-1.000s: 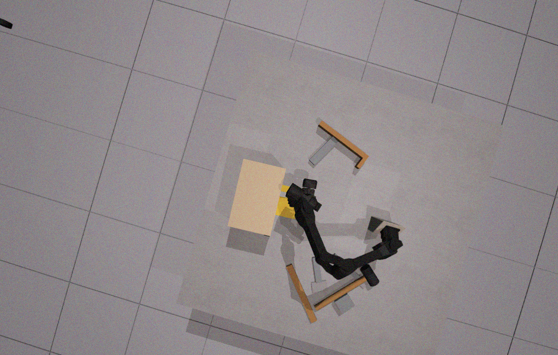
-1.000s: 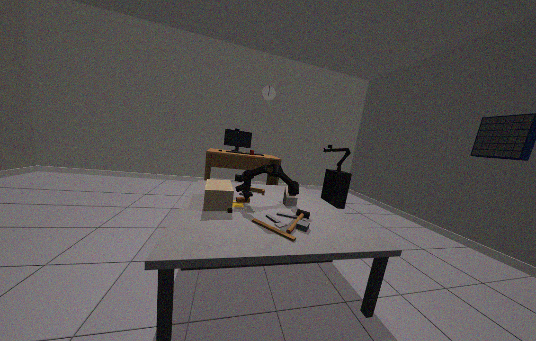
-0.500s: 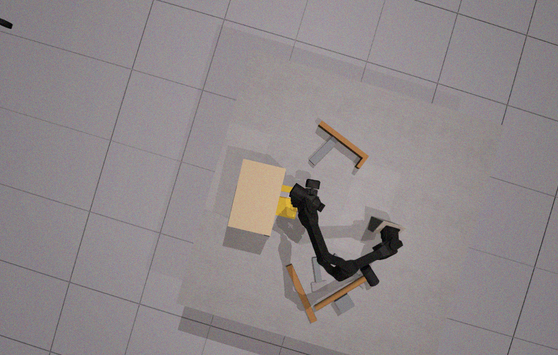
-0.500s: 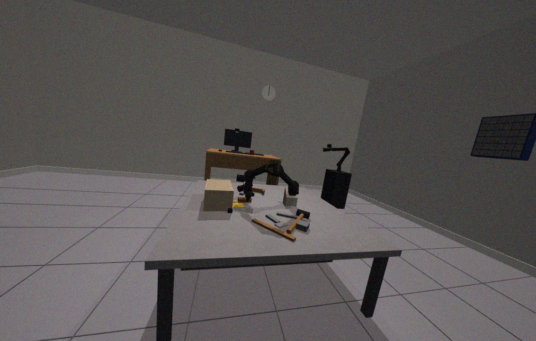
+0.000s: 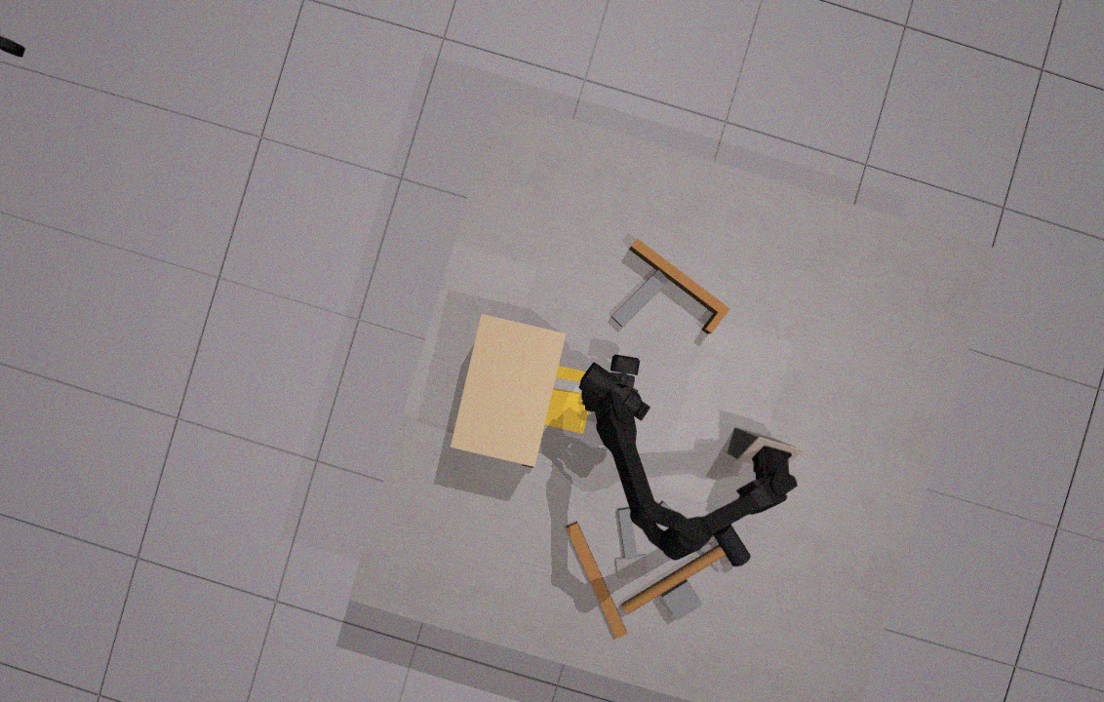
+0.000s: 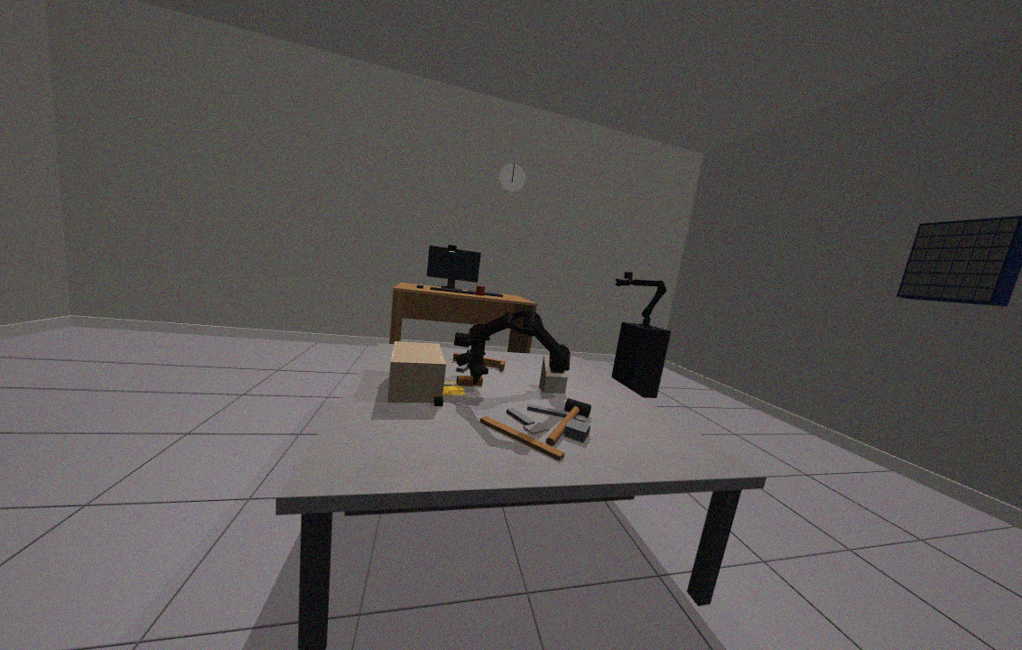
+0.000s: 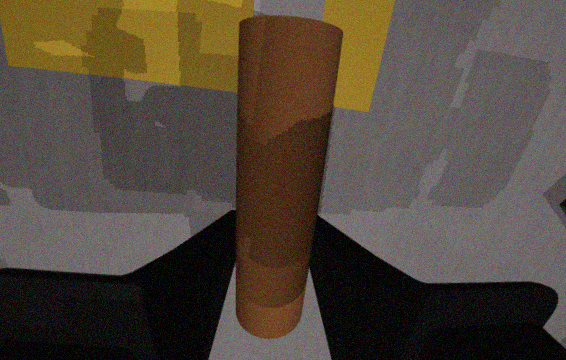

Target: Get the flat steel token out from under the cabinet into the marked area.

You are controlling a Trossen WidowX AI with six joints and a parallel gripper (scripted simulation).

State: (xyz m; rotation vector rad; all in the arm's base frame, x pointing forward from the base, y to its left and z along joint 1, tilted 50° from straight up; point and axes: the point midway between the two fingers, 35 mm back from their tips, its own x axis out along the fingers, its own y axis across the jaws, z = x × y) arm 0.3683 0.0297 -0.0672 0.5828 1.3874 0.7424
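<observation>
The beige cabinet (image 5: 508,392) (image 6: 416,376) stands on the table. The yellow marked area (image 5: 565,414) (image 6: 455,391) (image 7: 358,75) lies at its front. My gripper (image 6: 478,377) (image 7: 273,220) is shut on the round orange-brown handle (image 7: 288,100) (image 6: 466,380) of a tool, in front of the cabinet. The tool's flat grey blade (image 5: 568,384) (image 7: 289,7) runs from the handle across the yellow area toward the cabinet. Its far end is hidden. The handle's height above the table is hard to tell. The steel token is not visible in any view.
An orange L-shaped stick (image 5: 678,275) with a grey bar (image 5: 636,298) lies on one side. On the other lie an orange stick (image 5: 598,580) (image 6: 521,437), a black-headed mallet (image 5: 674,580) (image 6: 563,425) and grey pieces. A small black object (image 6: 438,401) is at the cabinet's corner.
</observation>
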